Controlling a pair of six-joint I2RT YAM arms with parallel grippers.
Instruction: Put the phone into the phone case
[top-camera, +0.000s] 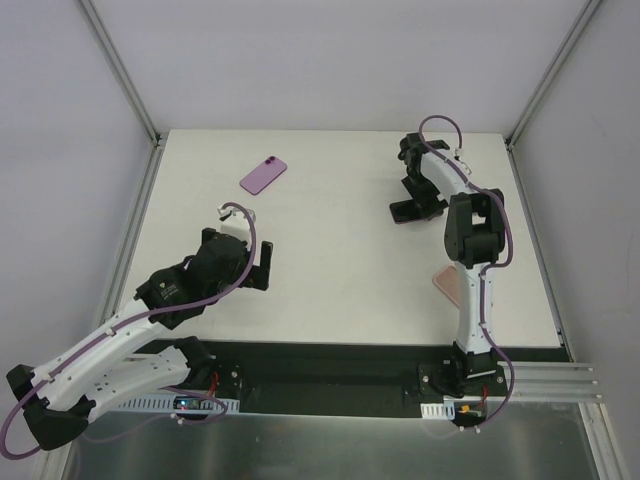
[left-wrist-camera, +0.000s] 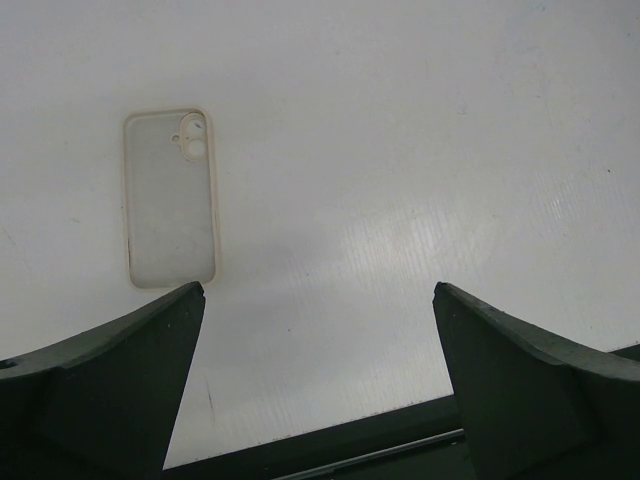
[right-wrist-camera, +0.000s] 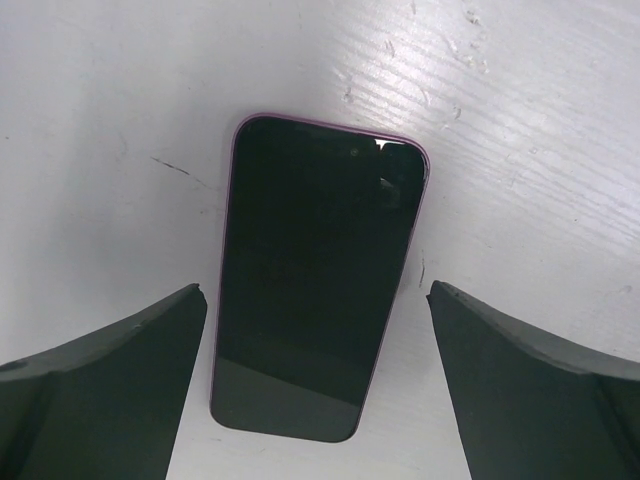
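Note:
A phone (right-wrist-camera: 322, 250) with a dark screen and a purple rim lies face up on the white table. My right gripper (right-wrist-camera: 316, 288) is open, with one finger on each side of the phone's near half and not touching it. In the top view this gripper (top-camera: 418, 210) is at the back right, and the phone shows partly from under it, on its left. A whitish see-through phone case (left-wrist-camera: 170, 200) with a camera cut-out lies flat, ahead and to the left of my open, empty left gripper (left-wrist-camera: 318, 288). In the top view the left gripper (top-camera: 262, 266) is at the table's left middle.
A purple phone-shaped slab (top-camera: 263, 174) lies at the back left. A pink flat slab (top-camera: 446, 285) lies partly under the right arm. The table's dark near edge (left-wrist-camera: 330, 440) shows just below the left fingers. Grey walls and frame posts bound the table.

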